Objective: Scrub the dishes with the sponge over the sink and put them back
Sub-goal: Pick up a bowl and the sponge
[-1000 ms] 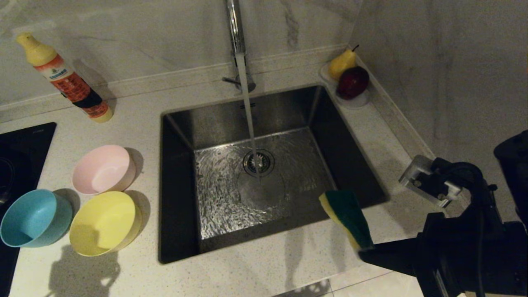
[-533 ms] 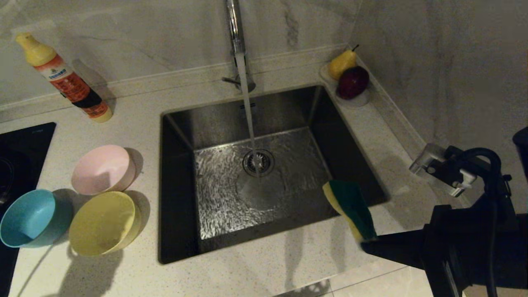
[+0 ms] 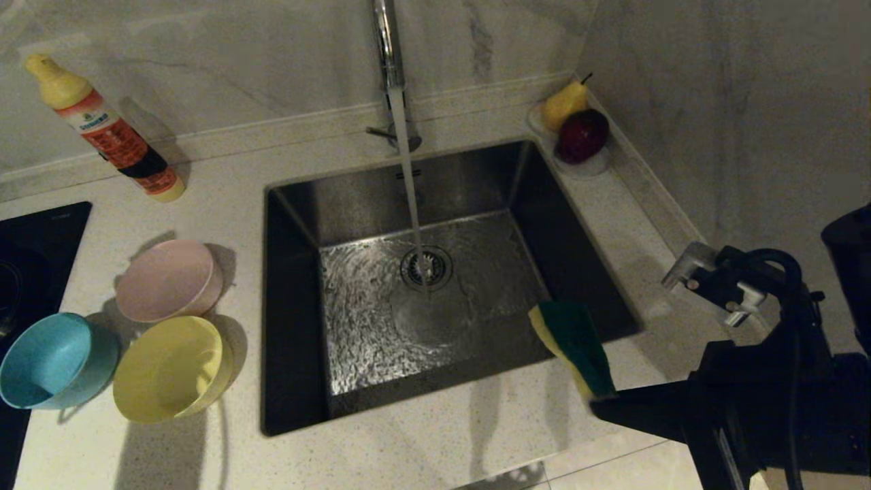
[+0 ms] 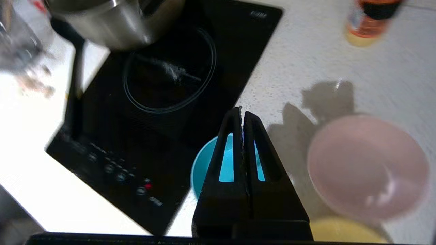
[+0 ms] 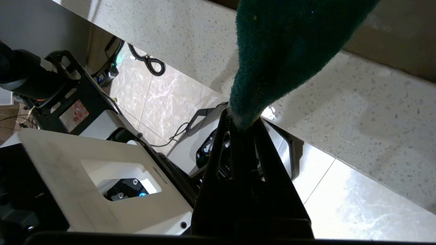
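Three bowls stand on the counter left of the sink [image 3: 292, 340]: pink [image 3: 169, 280], yellow [image 3: 170, 367], light blue [image 3: 51, 361]. My left gripper [image 4: 241, 112] is out of the head view. In the left wrist view it hangs shut and empty above the light blue bowl [image 4: 204, 166], with the pink bowl [image 4: 368, 166] and the yellow bowl [image 4: 344, 233] beside it. My right gripper [image 3: 597, 403] is shut on one end of the sponge [image 3: 575, 344], green side up, over the sink's front right corner. The right wrist view shows the sponge [image 5: 286, 51] pinched in the right gripper [image 5: 243, 124].
Water runs from the chrome tap [image 3: 388, 54] onto the drain [image 3: 426, 267]. A detergent bottle [image 3: 109, 133] stands at the back left. The black stove top [image 3: 34, 252] lies beside the bowls, with a steel pot [image 4: 112, 20] on it. A white dish with fruit [image 3: 578, 129] sits back right.
A shadow of the left arm has crept up over the bowls, darkening the yellow and pink ones. The right arm and the sponge have hardly shifted.
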